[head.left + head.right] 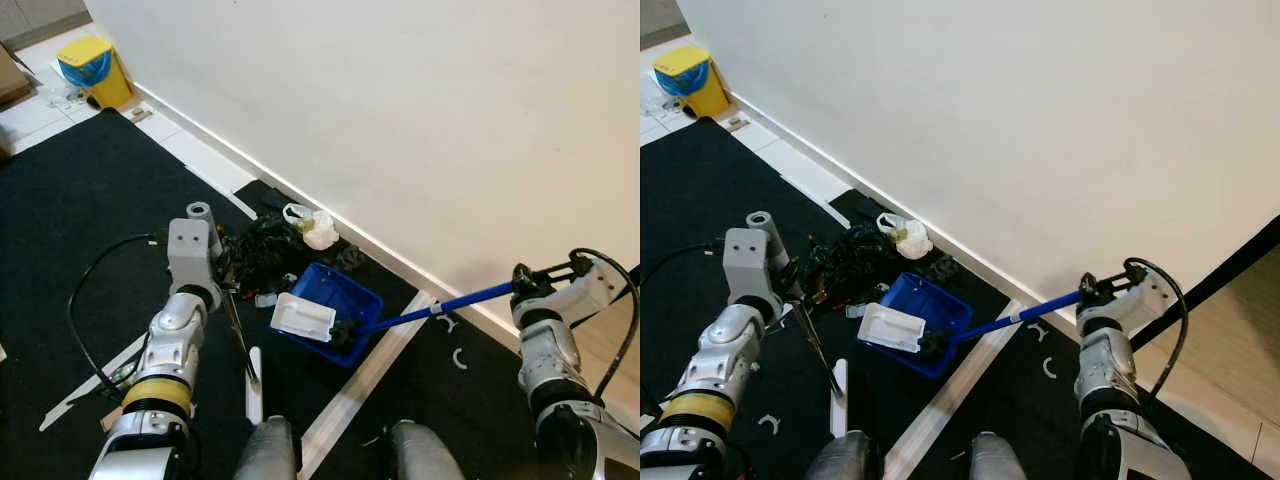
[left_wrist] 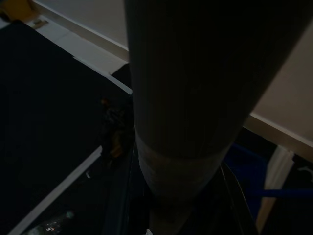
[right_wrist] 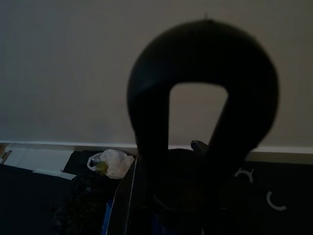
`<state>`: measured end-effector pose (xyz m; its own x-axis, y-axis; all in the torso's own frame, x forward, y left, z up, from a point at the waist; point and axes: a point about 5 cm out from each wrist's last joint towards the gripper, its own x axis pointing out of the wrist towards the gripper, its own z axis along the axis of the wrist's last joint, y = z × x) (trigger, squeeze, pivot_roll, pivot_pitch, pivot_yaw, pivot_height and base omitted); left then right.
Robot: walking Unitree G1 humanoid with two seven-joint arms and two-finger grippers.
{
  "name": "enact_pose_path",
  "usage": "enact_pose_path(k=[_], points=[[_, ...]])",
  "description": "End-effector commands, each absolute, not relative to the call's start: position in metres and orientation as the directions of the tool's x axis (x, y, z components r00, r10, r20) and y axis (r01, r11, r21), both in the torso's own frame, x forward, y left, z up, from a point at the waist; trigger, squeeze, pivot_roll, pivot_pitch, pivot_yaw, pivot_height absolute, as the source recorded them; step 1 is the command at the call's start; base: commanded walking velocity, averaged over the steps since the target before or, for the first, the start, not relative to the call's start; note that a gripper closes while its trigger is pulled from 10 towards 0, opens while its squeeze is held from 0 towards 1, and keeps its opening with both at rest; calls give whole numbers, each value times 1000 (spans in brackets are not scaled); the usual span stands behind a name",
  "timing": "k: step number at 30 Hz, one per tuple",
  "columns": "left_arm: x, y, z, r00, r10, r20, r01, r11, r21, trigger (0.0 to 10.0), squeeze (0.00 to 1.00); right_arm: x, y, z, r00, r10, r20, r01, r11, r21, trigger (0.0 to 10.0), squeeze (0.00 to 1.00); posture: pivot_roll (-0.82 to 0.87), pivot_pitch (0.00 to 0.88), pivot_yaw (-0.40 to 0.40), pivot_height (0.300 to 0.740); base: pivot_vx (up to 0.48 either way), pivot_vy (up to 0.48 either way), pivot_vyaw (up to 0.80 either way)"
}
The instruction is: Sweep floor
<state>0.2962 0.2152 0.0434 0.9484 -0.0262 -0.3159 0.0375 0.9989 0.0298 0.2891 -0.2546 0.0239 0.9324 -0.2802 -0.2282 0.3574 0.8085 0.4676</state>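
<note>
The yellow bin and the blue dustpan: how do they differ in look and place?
The yellow bin stands upright far off by the wall, on pale tiles; the blue dustpan lies low on the black mat, near the litter. The bin has a blue liner; the dustpan holds a white tray and has a long blue handle held by the right gripper.

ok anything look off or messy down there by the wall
Yes: a pile of dark debris and a crumpled white plastic bag lie on the black mat beside the wall, and a white tray-like piece sits tilted across the blue dustpan.
</note>
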Motion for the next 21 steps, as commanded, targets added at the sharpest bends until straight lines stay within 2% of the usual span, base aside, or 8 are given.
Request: enact_pose_path(k=[1, 3, 16, 21], points=[[294, 209, 39, 948, -34, -316, 44, 999, 24, 10000, 0, 299, -253, 37, 946, -279, -166, 325, 822, 468, 10000, 0, 97, 0, -14, 740, 0, 0, 0], [293, 204, 37, 947, -49, -318, 57, 998, 15, 10000, 0, 300, -248, 37, 956, -242, -168, 292, 851, 437, 10000, 0, 96, 0, -20, 740, 0, 0, 0], [294, 192, 35, 948, -76, -308, 72, 997, -22, 10000, 0, 299, -236, 31, 967, -178, -184, 241, 874, 423, 10000, 0, 81, 0, -28, 740, 0, 0, 0], [295, 189, 35, 949, -81, -306, 76, 997, -27, 10000, 0, 299, -236, 31, 967, -174, -187, 239, 874, 423, 10000, 0, 78, 0, -29, 740, 0, 0, -800]])
